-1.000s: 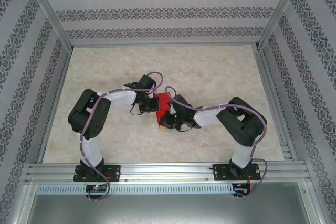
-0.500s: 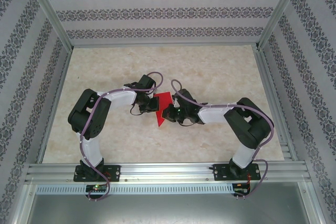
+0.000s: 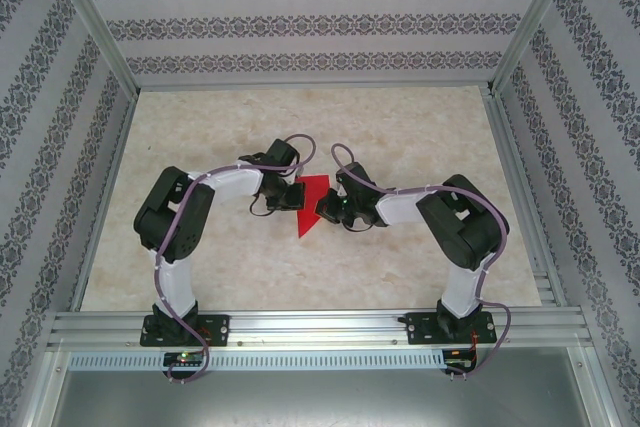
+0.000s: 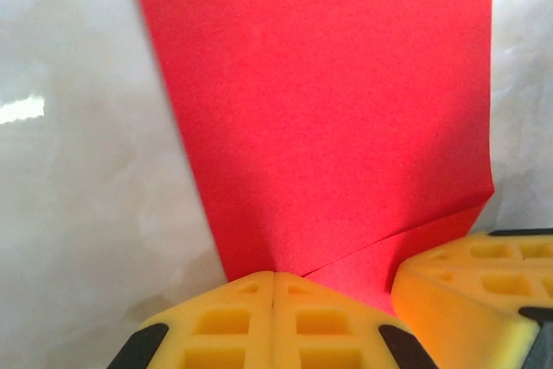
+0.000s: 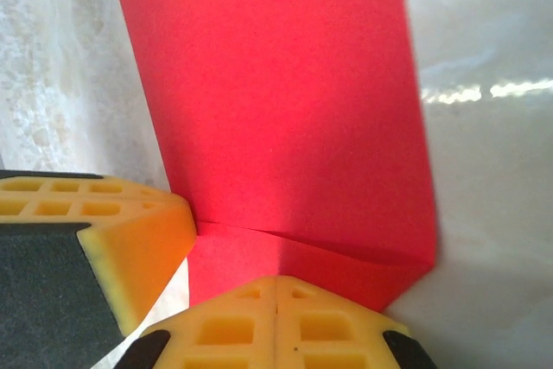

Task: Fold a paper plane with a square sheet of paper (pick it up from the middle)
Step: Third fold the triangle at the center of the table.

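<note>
Left claw (image 4: 273, 277), right claw (image 5: 276, 283), both tight on one sheet (image 3: 310, 202).

Inventory by count: two robot arms, the left arm (image 3: 175, 222) and the right arm (image 3: 462, 227). Each carries one purple cable (image 3: 205, 179), two cables in all, and each ends in one gripper, the left gripper (image 3: 292, 195) and the right gripper (image 3: 326, 209), two in all. Each gripper has two yellow fingers (image 4: 233, 326), four altogether, and three yellow fingers can be counted in each wrist view. Also recorded: one sheet of red paper (image 3: 308, 209), one table (image 3: 400, 127), three patterned walls (image 3: 320, 22), and two base mounts (image 3: 185, 327) on one front rail (image 3: 320, 323).
</note>
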Controlling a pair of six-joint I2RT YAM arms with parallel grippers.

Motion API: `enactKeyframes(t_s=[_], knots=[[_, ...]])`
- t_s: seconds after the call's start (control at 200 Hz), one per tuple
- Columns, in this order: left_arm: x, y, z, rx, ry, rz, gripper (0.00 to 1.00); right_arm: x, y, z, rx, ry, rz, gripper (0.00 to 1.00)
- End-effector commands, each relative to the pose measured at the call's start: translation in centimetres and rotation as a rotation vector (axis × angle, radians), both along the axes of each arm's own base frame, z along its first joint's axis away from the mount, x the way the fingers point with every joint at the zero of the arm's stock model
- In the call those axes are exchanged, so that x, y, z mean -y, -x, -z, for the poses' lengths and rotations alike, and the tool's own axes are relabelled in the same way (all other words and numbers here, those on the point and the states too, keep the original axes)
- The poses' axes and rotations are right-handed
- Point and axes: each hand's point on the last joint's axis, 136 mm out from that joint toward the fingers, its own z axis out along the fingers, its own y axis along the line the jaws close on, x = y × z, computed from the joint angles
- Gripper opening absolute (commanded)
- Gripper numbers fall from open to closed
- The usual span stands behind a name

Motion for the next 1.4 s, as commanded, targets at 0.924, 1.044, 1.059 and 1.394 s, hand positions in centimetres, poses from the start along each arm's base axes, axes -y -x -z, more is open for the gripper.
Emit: enactKeyframes(t_s=[0.924, 1.044, 1.059, 1.394], knots=[[2.4, 5.0, -2.1, -0.063, 0.354, -0.147, 0.00, 1.1, 1.0, 3.1, -0.112, 0.058, 0.125, 0.00], [1.8, 5.1, -1.1, -0.074, 0.313, -0.157, 0.00, 1.1, 1.0, 3.2, -0.116, 0.061, 0.124, 0.00], [1.7, 5.1, -1.0, -0.076, 0.303, -0.159, 0.00, 1.2, 1.1, 3.2, -0.117, 0.061, 0.124, 0.00], [-1.0, 6.4, 1.9, -0.114, 0.141, -0.199, 0.00, 0.8, 0.6, 2.2, -0.075, 0.041, 0.096, 0.00]])
